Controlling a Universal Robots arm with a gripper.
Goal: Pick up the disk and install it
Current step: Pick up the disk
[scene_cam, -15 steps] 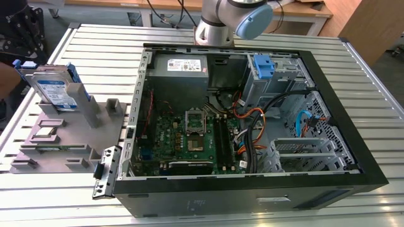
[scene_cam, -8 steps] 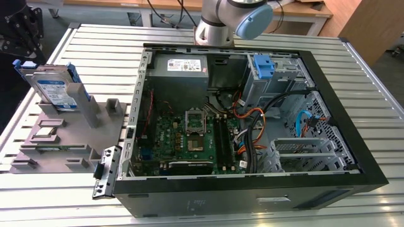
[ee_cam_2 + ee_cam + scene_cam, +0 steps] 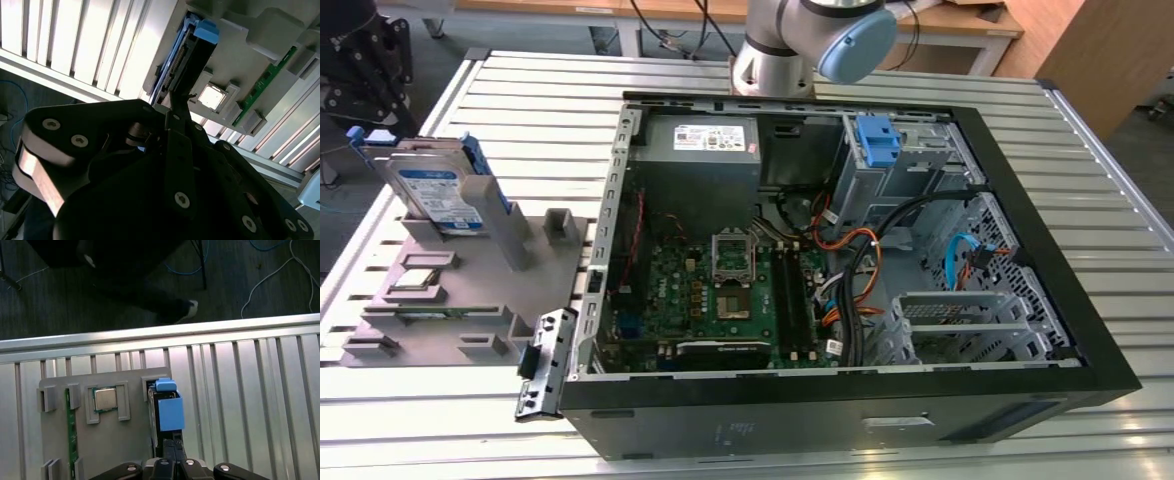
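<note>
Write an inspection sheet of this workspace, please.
Surface: slatted aluminium table, carrying an open black computer case and a grey plastic fixture.
Job's things: silver metal disk in blue plastic bracket, upright in the fixture's slot, not yet installed.
Clutter: square processor chip and green memory strip in the fixture.
Gripper: black gripper over the disk, contact unclear.
Cables: orange and blue cables inside the case; loose cables on the floor.
Surroundings: dark floor.
</note>
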